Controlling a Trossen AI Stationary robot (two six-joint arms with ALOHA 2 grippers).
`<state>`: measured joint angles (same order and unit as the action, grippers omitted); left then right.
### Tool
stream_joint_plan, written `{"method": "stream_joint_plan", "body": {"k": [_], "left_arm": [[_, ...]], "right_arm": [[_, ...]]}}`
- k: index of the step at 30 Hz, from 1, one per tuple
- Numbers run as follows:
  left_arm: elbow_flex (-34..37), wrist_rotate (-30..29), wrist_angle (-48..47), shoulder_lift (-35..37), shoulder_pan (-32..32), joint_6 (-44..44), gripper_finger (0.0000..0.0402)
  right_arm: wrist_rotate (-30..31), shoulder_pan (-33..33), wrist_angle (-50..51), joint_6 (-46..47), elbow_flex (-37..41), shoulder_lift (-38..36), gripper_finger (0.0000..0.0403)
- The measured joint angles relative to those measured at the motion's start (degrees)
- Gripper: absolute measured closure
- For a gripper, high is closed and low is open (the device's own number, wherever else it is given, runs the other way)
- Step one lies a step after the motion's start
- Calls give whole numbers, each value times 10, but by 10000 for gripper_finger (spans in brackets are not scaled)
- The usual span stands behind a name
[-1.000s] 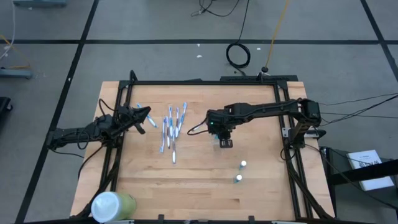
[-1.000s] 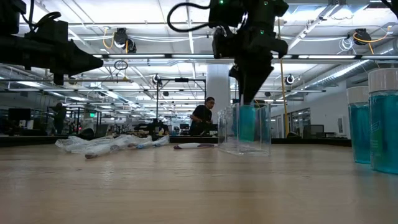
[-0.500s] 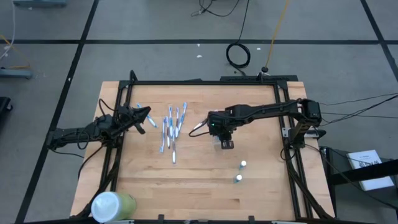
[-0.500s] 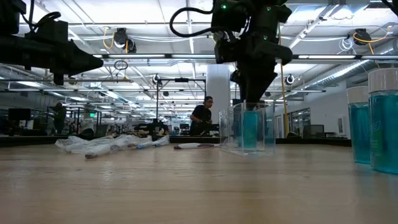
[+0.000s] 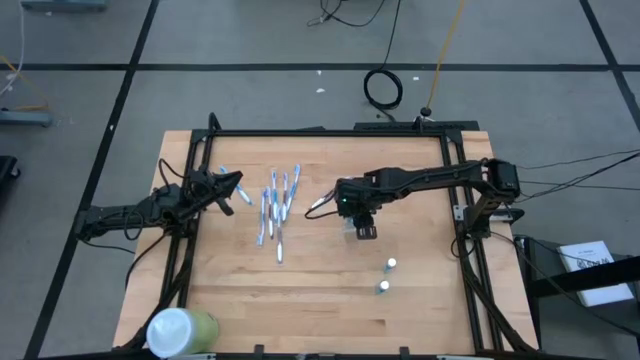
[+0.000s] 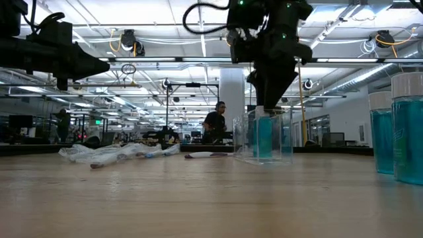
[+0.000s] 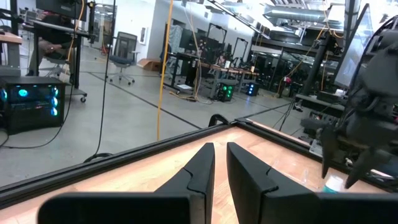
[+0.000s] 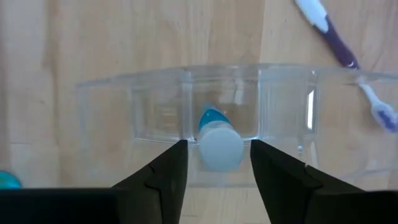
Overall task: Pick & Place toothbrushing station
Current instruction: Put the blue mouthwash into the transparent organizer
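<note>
While the right gripper (image 8: 213, 163) hangs over the clear plastic cup (image 8: 224, 118) mid-table, its fingers stand apart on either side of a white-capped tube (image 8: 219, 144) standing inside. The placing step looks finished; next it should lift clear and fetch another tube (image 5: 391, 264). The left gripper (image 7: 219, 168), nearly closed and empty, waits near the toothbrushes (image 5: 276, 205).

No legible text, label, brand, number or sign is found in any view; faint markings on the tubes (image 6: 399, 125) at the right edge cannot be read
</note>
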<state>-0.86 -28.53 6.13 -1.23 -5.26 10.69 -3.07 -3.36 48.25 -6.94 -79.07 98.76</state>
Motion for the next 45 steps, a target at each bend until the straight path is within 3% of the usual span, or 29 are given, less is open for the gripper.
{"method": "stream_joint_plan", "body": {"k": [7,13,20,29,38,45], "left_arm": [[0,0,0,0,0,0,355],[0,0,0,0,0,0,355],[0,0,0,0,0,0,355],[0,0,0,0,0,0,355],[0,0,0,0,0,0,355],[0,0,0,0,0,0,355]], "right_arm": [[2,22,-2,39,0,-72,216],[2,99,12,144,0,-136,205],[103,240,70,246,0,-153,204],[153,353,142,343,6,-153,204],[161,359,95,307,116,-152,204],[89,329,9,247,176,-152,204]]}}
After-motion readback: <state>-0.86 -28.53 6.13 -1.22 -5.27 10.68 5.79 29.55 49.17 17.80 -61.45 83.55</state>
